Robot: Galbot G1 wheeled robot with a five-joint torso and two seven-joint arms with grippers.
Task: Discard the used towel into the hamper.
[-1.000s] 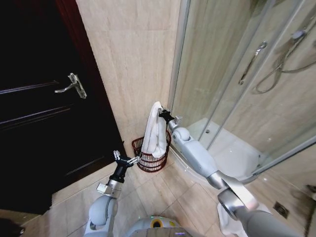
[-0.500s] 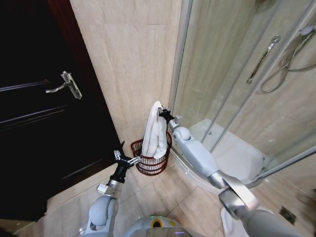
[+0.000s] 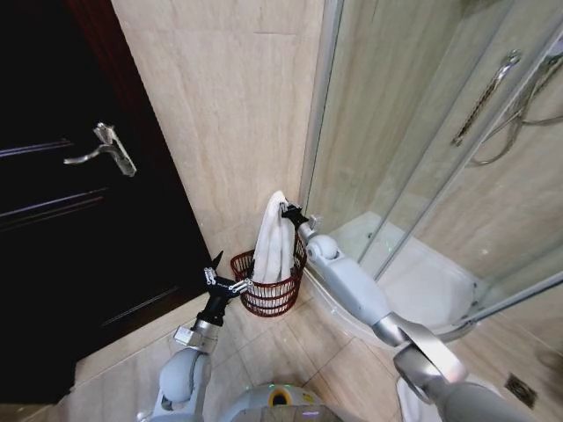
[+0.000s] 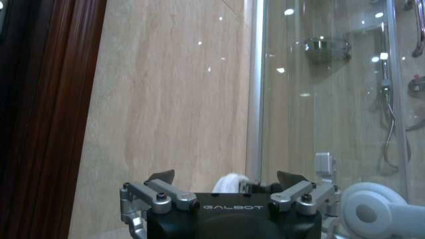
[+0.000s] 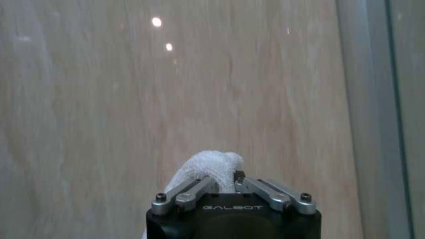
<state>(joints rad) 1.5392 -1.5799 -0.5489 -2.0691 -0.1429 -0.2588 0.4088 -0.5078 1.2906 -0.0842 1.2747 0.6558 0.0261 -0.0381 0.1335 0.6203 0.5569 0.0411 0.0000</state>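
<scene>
A white towel (image 3: 274, 239) hangs from my right gripper (image 3: 286, 211), which is shut on its top end. The towel's lower part dips inside the hamper (image 3: 267, 294), a small round reddish-brown wire basket on the floor against the beige wall. In the right wrist view the fingers (image 5: 192, 191) pinch the towel's top (image 5: 211, 167) in front of the wall. My left gripper (image 3: 225, 284) is open, hovering just left of the hamper's rim. The left wrist view shows its open fingers (image 4: 161, 178) with the towel top (image 4: 230, 181) beyond them.
A dark wooden door (image 3: 62, 211) with a metal handle (image 3: 101, 148) stands on the left. A glass shower enclosure (image 3: 422, 158) with a raised white tray (image 3: 413, 281) lies on the right. Beige floor tiles spread in front of the hamper.
The head camera has shifted, sliding the door handle left. My right gripper and the towel have come down a little, putting more of the towel inside the hamper. The left gripper holds still.
</scene>
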